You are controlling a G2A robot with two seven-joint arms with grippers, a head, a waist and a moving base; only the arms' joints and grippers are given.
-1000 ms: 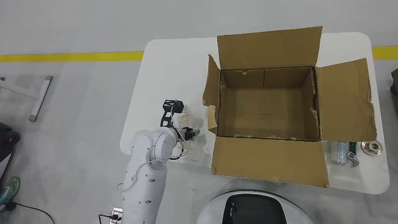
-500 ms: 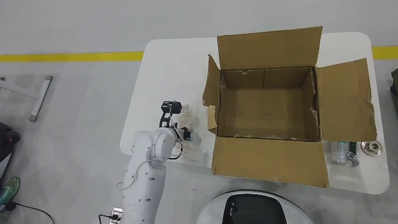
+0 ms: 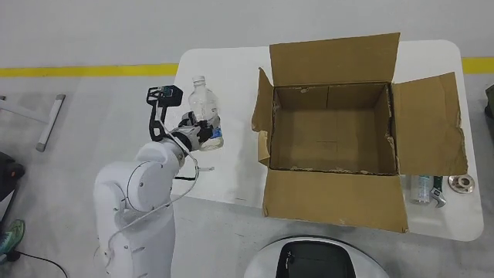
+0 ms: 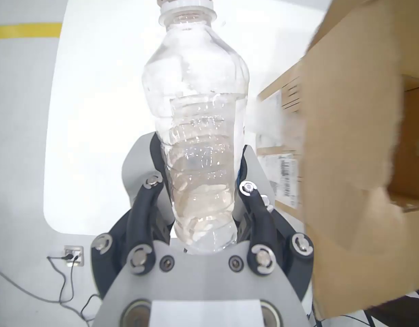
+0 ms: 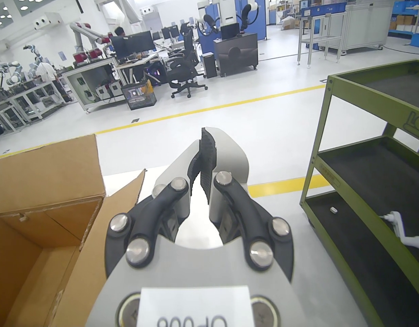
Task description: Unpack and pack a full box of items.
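My left gripper [image 3: 202, 135] [image 4: 200, 185] is shut on a clear plastic water bottle [image 3: 203, 112] [image 4: 196, 130] with a white cap, held by its lower half above the table's left part, beside the box. The open cardboard box [image 3: 332, 127] [image 4: 359, 144] stands in the middle of the white table [image 3: 224, 77] with its flaps spread and its inside bare. My right gripper [image 5: 204, 158] is shut with nothing in it, up in the air past the box's right flap [image 5: 46, 171].
Another clear bottle [image 3: 421, 189] and a metal roll [image 3: 461, 183] lie at the table's right front edge, by the box's right flap. A green shelf cart [image 5: 376, 158] stands to the right of the table. A yellow floor line [image 3: 85, 69] runs behind the table.
The left arm has lifted the bottle off the table, nearly straight up; the bottle now points away from the robot. The box has not moved.
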